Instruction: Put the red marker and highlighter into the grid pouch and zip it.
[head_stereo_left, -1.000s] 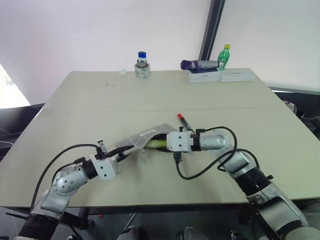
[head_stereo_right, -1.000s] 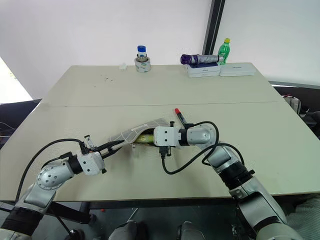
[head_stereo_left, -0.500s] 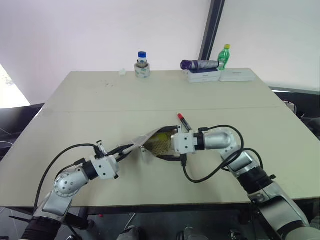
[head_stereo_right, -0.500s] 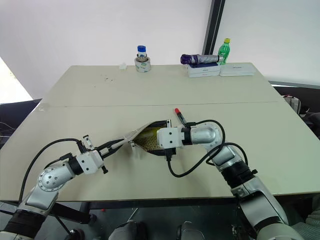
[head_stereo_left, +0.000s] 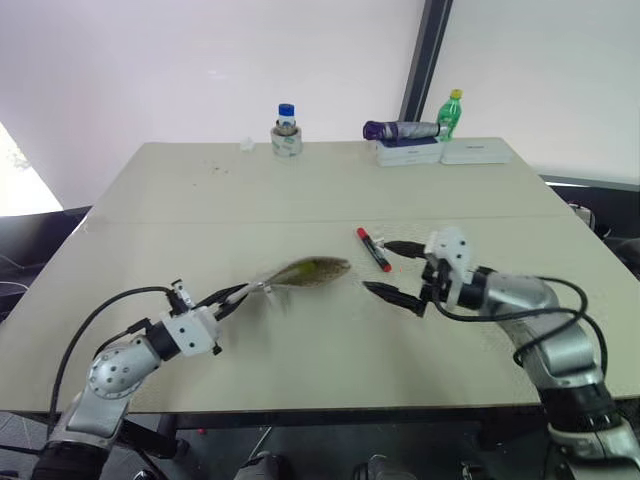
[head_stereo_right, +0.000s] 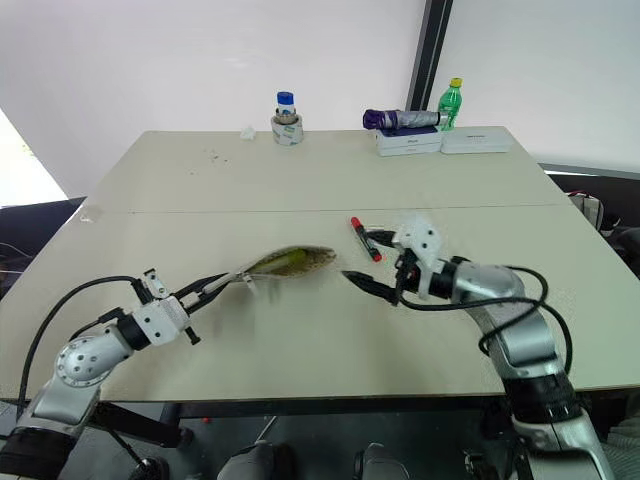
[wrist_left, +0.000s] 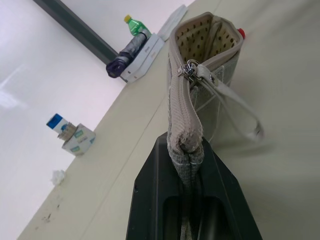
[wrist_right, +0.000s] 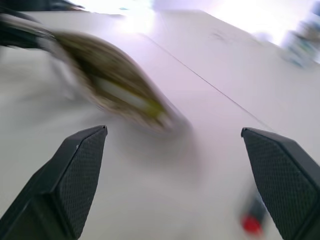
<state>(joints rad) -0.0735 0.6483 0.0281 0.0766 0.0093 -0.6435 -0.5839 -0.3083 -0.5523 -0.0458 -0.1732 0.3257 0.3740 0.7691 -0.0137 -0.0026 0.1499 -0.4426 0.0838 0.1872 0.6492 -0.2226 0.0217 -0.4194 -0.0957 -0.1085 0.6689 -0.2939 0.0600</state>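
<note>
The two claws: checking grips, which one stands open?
The right claw, fingers spread wide, empty, beside the red marker; the left claw pinches the grid pouch.

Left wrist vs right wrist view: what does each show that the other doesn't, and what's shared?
Left wrist: the left gripper shut on the grid pouch's end, zip pull, dotted lining, green bottle. Right wrist: the right gripper open, with the highlighter yellow inside the pouch. Shared: the pouch, the red marker, the table.

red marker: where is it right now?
The red marker lies on the table right of centre in the head views, outside the grid pouch, just beyond the open right gripper.
</note>
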